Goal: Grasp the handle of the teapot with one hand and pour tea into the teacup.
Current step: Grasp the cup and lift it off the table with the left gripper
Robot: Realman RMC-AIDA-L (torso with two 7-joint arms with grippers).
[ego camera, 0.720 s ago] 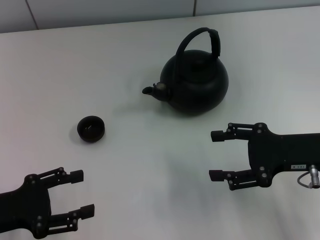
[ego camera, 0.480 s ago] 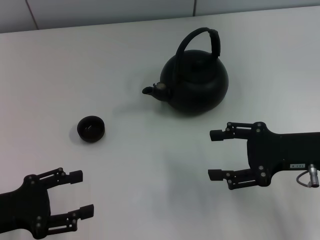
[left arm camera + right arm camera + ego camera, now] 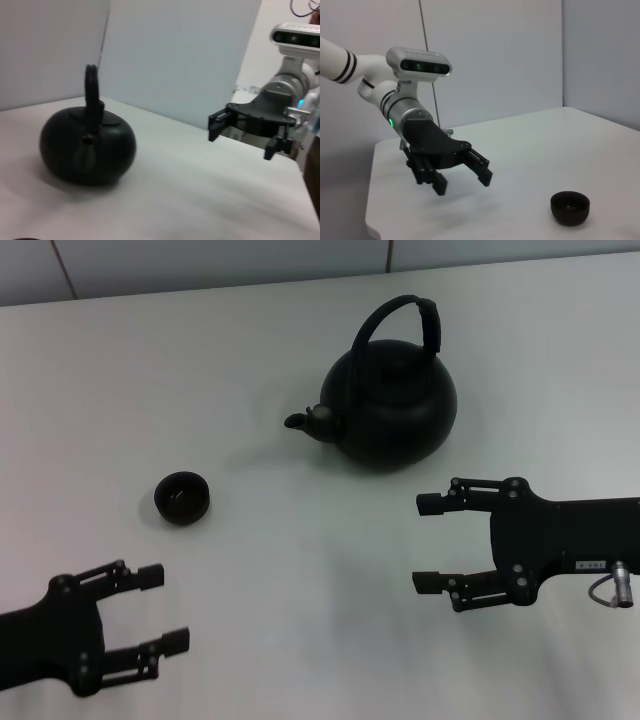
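Observation:
The round matte-black teapot (image 3: 395, 405) stands upright at the far middle of the white table, its spout (image 3: 297, 421) pointing left. Its arched handle (image 3: 392, 310) rises over the lid and is also visible in the left wrist view (image 3: 91, 87) above the teapot (image 3: 87, 147). The small black teacup (image 3: 181, 497) sits left of and nearer than the pot, and appears in the right wrist view (image 3: 570, 207). My right gripper (image 3: 425, 543) hovers open, near and right of the pot, apart from it. At the near left my left gripper (image 3: 165, 610) is open and holds nothing.
A pale wall (image 3: 300, 260) runs along the table's far edge behind the teapot. The left wrist view shows the right gripper (image 3: 241, 137) beyond the pot. The right wrist view shows the left gripper (image 3: 462, 183) beside the teacup.
The right gripper has edged slightly left, toward the table's middle. The left gripper has shifted a little forward. Teapot and teacup have not moved.

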